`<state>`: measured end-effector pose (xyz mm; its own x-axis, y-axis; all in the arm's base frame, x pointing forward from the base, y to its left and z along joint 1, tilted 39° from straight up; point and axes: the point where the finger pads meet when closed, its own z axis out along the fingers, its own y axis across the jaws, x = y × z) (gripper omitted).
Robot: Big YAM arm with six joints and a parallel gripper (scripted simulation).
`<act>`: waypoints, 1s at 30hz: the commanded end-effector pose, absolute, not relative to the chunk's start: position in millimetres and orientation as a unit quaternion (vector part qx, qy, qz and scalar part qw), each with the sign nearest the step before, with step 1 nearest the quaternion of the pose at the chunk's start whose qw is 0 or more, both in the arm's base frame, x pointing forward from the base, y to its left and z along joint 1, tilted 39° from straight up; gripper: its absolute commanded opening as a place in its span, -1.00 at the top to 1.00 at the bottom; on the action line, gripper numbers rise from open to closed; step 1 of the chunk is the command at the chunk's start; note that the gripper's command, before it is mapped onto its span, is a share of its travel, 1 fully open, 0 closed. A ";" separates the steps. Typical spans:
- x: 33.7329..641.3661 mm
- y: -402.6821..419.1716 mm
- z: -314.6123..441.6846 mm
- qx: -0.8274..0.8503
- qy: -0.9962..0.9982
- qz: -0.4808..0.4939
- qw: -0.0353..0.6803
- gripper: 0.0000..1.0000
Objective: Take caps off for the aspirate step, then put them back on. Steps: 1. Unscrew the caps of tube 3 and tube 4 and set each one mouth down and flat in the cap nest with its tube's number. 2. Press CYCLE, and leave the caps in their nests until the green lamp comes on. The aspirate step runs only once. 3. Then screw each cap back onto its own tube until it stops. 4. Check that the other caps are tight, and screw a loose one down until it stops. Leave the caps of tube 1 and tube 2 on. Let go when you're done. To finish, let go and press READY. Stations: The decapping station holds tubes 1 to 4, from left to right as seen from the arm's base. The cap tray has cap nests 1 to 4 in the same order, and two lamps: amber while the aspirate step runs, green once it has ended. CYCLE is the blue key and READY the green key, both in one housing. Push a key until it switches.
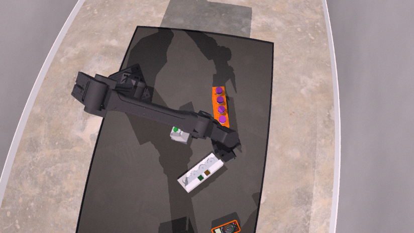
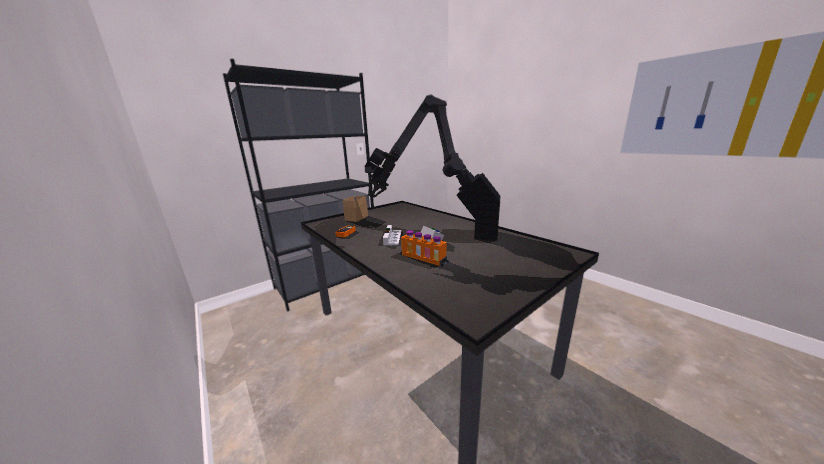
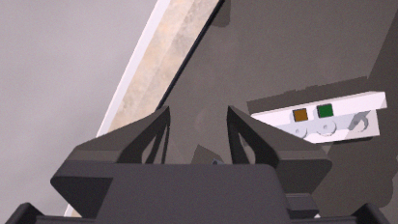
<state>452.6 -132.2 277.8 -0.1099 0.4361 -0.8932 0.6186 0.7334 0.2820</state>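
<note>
From above, the arm hides the blue key, while the green key shows on the pale box beneath it. You lose one end of the white tray behind a finger in the wrist view, and the top view crops the orange-edged meter. You can't read tube numbers or judge how tight any cap sits. Your four purple caps top the tubes in the orange rack, which stands on the dark counter; the tube contents look yellowish, pale and pinkish. The tray lies at an angle near the rack, its amber lamp and green lamp both dark. Your end effector is raised above the counter, about half open, with nothing between its fingers.
</note>
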 end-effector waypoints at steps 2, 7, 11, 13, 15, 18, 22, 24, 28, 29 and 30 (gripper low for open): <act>457.0 -132.0 293.1 0.355 0.732 -0.077 0.576 0.02; 457.0 -132.0 293.1 0.355 0.732 -0.077 0.576 0.02; 453.2 -123.4 256.5 0.333 0.765 -0.095 0.543 0.02; 454.6 -121.7 246.8 0.316 0.781 -0.112 0.526 0.02; 462.3 -122.4 264.5 0.312 0.777 -0.113 0.535 0.02; 464.5 -120.6 256.5 0.286 0.798 -0.135 0.513 0.02; 451.2 -118.1 216.0 0.264 0.826 -0.156 0.474 0.02; 453.6 -116.0 213.1 0.245 0.837 -0.167 0.460 0.02; 448.2 -114.2 196.5 0.231 0.848 -0.177 0.442 0.02; 447.1 -113.5 191.7 0.221 0.855 -0.183 0.433 0.02; 446.0 -112.7 186.8 0.211 0.861 -0.189 0.423 0.02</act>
<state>449.5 -120.1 213.3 -0.4471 0.2630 -0.8549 0.5728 0.8183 -0.0478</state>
